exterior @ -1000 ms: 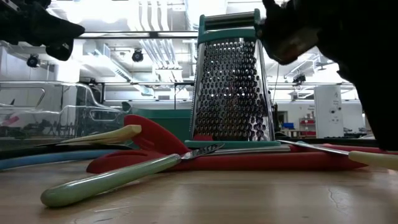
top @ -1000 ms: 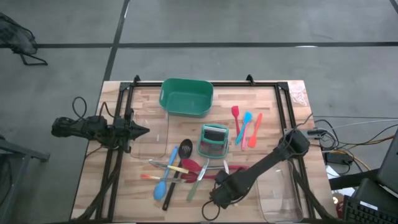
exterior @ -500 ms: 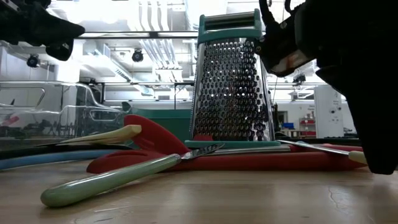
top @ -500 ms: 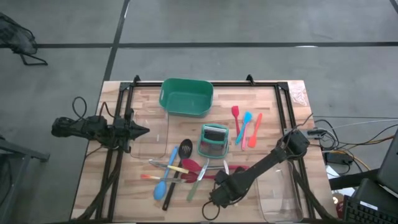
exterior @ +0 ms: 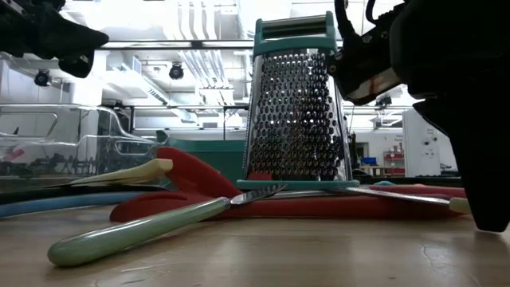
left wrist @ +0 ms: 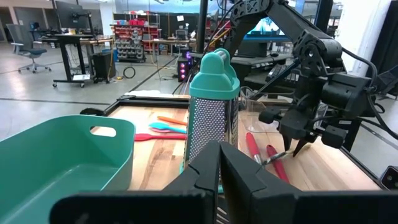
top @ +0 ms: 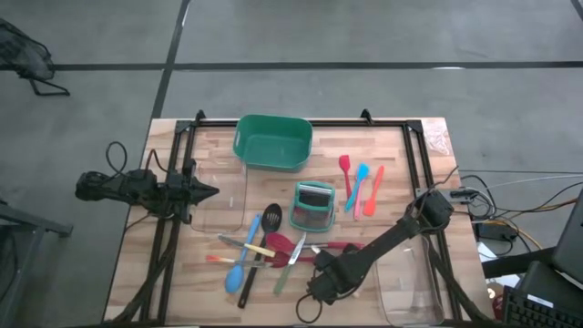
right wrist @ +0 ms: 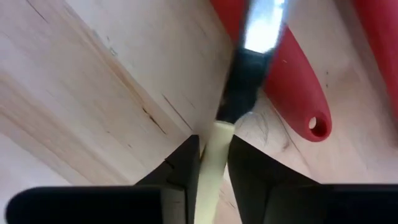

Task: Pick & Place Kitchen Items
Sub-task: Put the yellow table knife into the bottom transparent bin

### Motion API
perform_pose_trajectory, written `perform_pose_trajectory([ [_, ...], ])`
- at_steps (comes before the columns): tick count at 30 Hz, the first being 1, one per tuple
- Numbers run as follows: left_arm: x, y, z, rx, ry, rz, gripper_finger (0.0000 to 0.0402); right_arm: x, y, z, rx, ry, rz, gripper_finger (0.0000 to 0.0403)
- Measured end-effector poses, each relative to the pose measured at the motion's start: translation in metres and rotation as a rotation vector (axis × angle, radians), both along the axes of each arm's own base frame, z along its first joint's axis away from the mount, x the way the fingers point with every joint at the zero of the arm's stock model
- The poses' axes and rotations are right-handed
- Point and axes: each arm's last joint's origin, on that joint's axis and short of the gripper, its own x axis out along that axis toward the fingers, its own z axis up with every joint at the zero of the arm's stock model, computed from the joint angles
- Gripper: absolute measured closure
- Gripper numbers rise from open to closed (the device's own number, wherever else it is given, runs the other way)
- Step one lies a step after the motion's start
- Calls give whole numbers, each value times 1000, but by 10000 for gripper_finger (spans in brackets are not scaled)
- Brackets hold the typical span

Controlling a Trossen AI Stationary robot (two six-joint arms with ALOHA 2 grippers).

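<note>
A pile of long-handled utensils (top: 260,246) lies near the table's front: a blue spoon (top: 241,264), a black slotted spoon (top: 266,228), red spoons (exterior: 239,203) and a green-handled knife (exterior: 135,231). My right gripper (top: 328,266) is down at the pile's right end, shut on a pale-handled metal tool (exterior: 398,194). Four small spatulas (top: 362,189) lie at the right of a box grater (top: 312,206). My left gripper (left wrist: 219,180) is shut and empty at the table's left edge (top: 187,191). My right gripper pinches the tool's pale handle (right wrist: 212,149) between its two fingers, close to where the dark neck and metal blade (right wrist: 261,18) begin. The fingers come from above, pointing down, and lie along the handle. The tool lies low over the table, its blade across a red spoon handle (right wrist: 305,106).
A green tub (top: 272,141) stands at the far middle. Clear plastic trays lie at the front right (top: 414,282) and at the left (top: 223,196). The grater (exterior: 296,104) stands upright just behind the pile.
My right gripper has gone down toward the table at the pale-handled tool. The tool's blade end has slid a little toward the table's left edge, and the green-handled knife has shifted slightly with it.
</note>
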Motion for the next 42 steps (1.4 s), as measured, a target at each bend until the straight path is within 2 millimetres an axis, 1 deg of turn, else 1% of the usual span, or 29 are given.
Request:
perform_pose_trajectory([
  [3,0,0,0,0,0,0,383,0,0,0,2,-3,5,353],
  [6,0,0,0,0,0,0,383,0,0,0,2,-3,11,361],
  [11,0,0,0,0,0,0,383,0,0,1,7,-4,12,353],
  [15,0,0,0,0,0,0,383,1,1,8,21,-17,17,353],
  [19,0,0,0,0,0,0,383,3,2,19,41,-44,29,360],
  [24,0,0,0,0,0,0,383,3,3,36,65,-83,21,351],
  [28,0,0,0,0,1,0,383,4,4,49,83,-121,18,353],
  [33,0,0,0,0,2,0,383,2,8,73,106,-159,21,360],
  [38,0,0,-1,1,6,0,383,-13,13,95,86,-156,-10,354],
  [42,0,0,-1,2,12,0,383,-35,15,115,52,-146,-63,357],
])
